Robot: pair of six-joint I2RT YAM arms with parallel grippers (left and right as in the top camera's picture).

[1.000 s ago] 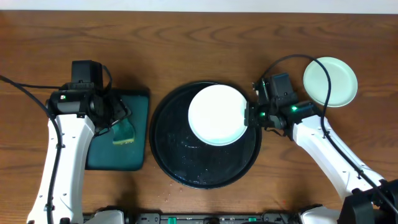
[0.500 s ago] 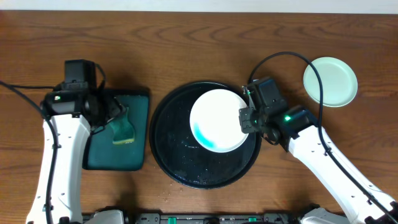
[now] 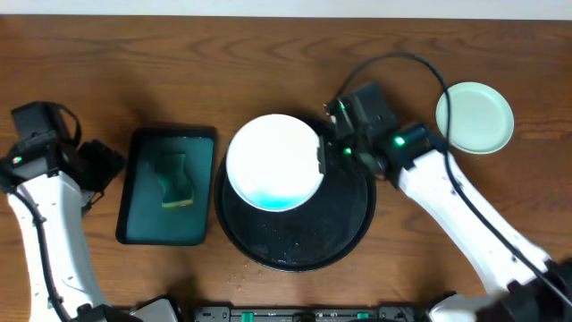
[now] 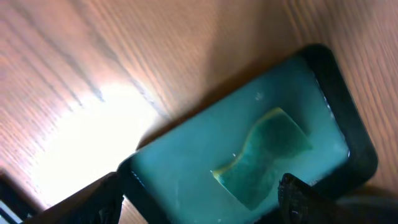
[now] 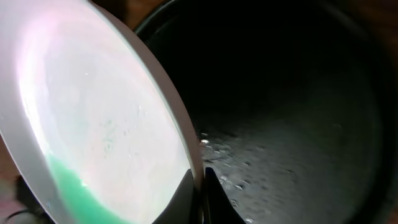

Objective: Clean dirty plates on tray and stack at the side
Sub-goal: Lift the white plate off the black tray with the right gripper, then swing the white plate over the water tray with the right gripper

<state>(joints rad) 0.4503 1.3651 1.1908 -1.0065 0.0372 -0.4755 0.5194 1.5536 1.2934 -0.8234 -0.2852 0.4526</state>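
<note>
Overhead view, items listed left to right.

1. Left gripper (image 3: 100, 166): over the bare wooden table (image 3: 268, 54), just left of the teal rectangular tray (image 3: 143, 224) and apart from it. In the left wrist view its fingers (image 4: 93, 202) stand far apart at the bottom corners of the frame, with nothing between them.
2. Teal rectangular tray: flat on the table, wet inside. One green sponge (image 3: 176, 179) lies in its upper half, curved in outline.
3. White plate (image 3: 273, 161): tilted over the upper left part of the black tray (image 3: 304, 241), crossing its rim. Green light shows along the plate's low edge.
4. Black tray: round and glossy, at the table's middle, with wet droplets on its floor.
5. Right gripper (image 3: 323, 156): clamped tight on the white plate's right rim. The right wrist view shows the rim pinched between both fingers (image 5: 186, 199).
6. Mint-green plate (image 3: 475, 117): flat on the table at far right, well apart from the black tray.
</note>
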